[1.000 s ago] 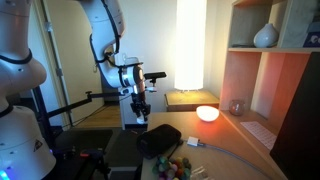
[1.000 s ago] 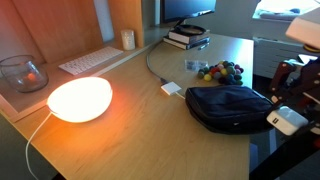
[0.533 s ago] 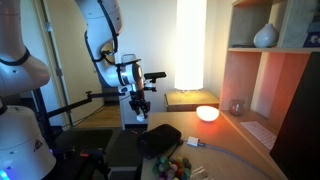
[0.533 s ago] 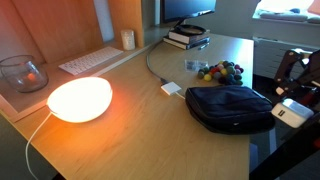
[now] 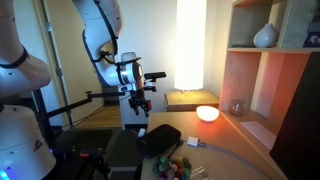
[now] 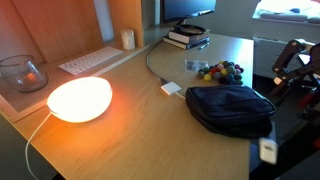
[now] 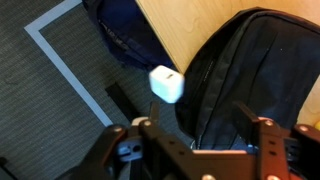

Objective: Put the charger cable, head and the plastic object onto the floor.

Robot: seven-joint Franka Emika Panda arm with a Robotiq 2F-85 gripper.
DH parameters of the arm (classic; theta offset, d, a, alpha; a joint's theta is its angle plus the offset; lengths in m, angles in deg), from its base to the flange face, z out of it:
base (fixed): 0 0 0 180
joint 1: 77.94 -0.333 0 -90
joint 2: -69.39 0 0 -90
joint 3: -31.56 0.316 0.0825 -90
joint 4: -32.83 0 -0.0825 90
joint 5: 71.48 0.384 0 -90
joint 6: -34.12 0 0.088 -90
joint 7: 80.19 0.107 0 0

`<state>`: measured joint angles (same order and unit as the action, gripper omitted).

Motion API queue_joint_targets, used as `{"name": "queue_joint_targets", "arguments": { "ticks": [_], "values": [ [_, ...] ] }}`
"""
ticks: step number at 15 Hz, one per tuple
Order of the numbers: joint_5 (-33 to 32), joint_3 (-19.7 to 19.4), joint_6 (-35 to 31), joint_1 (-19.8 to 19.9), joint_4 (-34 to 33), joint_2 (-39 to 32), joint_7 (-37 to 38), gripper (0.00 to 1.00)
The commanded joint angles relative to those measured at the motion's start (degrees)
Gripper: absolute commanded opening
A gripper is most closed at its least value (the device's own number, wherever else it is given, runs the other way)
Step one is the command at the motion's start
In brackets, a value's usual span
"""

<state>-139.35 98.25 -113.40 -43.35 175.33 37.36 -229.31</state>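
Pale worktop [image 6: 130, 140] with black pouch [image 6: 230, 108] near its edge; head [image 6: 267, 150] at pouch's five o'clock; in all views, jaws released, clear of head.

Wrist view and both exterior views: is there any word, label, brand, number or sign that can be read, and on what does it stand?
No text can be read in any view.
The head: plain white face, no marking visible in the wrist view.
The keyboard: key legends too small and blurred to read.
The stacked books: any lettering too small to read.
The black pouch: no label visible.
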Motion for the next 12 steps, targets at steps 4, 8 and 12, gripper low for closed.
{"name": "queue_joint_targets", "arguments": {
  "ticks": [4,8,12],
  "values": [
    [-1.7,5.2,3.4,5.7,0.7,-2.9,0.0,1.00],
    [4.2,2.8,-4.4,5.8,0.9,7.2,1.9,1.00],
    [8.2,-2.4,-15.2,5.5,0.6,16.0,5.9,1.00]
  ]
}}
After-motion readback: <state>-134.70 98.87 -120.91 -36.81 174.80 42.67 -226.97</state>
